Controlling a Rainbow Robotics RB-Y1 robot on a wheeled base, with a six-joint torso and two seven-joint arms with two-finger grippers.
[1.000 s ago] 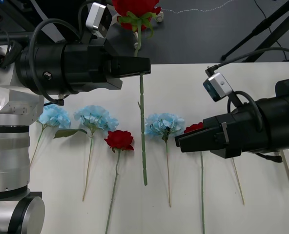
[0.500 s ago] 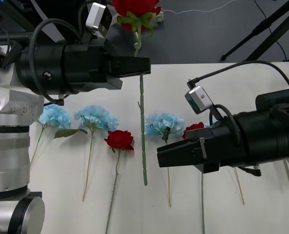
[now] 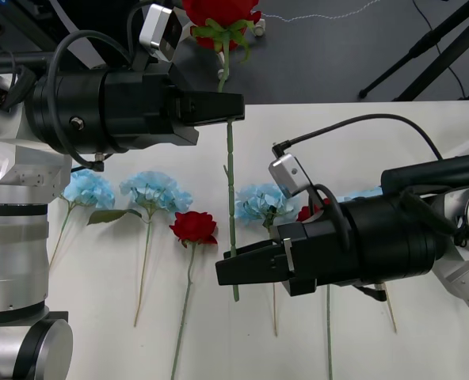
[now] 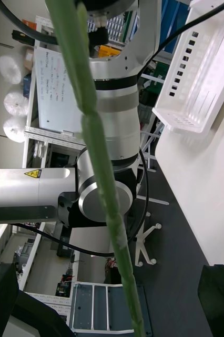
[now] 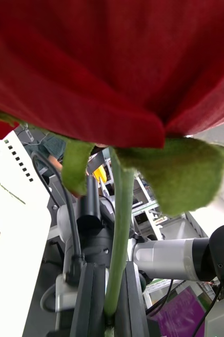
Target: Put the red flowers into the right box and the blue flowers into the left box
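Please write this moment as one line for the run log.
left gripper: shut on red rose stem | right gripper: open, lower stem between its fingers | stage: likely handover, rose not yet released

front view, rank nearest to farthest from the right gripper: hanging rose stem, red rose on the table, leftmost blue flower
1. hanging rose stem, held by the left gripper, between the fingers of the right gripper.
2. red rose on the table, just to its left.
3. leftmost blue flower, far left.
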